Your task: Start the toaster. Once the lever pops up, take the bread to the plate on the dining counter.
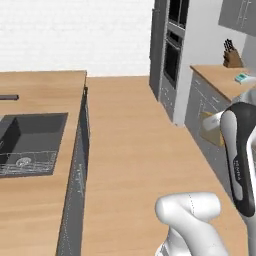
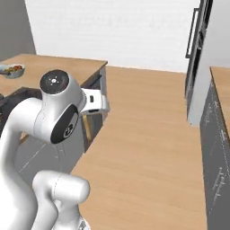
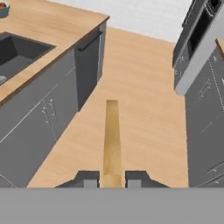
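Bread (image 3: pixel 112 140) sits edge-on, clamped in your claw (image 3: pixel 112 179) at its near edge, above the floor beside the sink worktop (image 3: pixel 43 26). Judge it light, stiff, crumbly; keep the pinch gentle and level.

The sink (image 1: pixel 31 142) is sitting sunk in the sink worktop (image 1: pixel 45 90), with the fruit bowl (image 2: pixel 12 69) resting on that counter's far end. Across the floor aisle (image 1: pixel 130 150) from the counter, the oven column (image 1: pixel 170 55) is standing, and the knife block (image 1: pixel 232 56) is sitting on the worktop (image 1: pixel 220 80) beside it.
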Robot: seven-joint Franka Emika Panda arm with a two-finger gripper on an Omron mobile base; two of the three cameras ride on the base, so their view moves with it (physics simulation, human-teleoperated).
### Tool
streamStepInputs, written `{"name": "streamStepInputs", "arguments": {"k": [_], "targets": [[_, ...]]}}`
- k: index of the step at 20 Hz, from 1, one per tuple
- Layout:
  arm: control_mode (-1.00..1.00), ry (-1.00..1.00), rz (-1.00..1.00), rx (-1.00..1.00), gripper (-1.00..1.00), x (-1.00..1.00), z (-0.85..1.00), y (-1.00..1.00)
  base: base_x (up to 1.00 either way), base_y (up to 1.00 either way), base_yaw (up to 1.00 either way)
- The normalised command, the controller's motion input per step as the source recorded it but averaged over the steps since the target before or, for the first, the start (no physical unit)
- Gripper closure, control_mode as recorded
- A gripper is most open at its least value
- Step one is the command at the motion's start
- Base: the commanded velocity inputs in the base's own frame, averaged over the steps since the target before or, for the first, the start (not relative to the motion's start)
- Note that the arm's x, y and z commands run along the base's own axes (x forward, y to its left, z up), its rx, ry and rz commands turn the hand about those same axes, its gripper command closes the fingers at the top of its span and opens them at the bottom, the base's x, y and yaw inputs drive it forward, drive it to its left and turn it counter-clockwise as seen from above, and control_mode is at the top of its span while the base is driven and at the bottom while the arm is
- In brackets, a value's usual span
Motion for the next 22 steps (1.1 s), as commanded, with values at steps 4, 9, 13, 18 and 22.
{"name": "streamStepInputs", "arguments": {"k": [4,9,13,18,22], "targets": [[1.00,0.00,0.00,0.00,1.00,0.00,0.00,0.00,-0.42,0.01,0.74],[1.00,0.00,0.00,0.00,1.00,0.00,0.00,0.00,-0.52,0.10,0.69],[1.00,0.00,0.00,0.00,1.00,0.00,0.00,0.00,-0.51,0.29,0.66],[1.00,0.00,0.00,0.00,1.00,0.00,0.00,0.00,-0.25,0.02,0.58],[1.00,0.00,0.00,0.00,1.00,0.00,0.00,0.00,0.01,-0.77,0.30]]}}
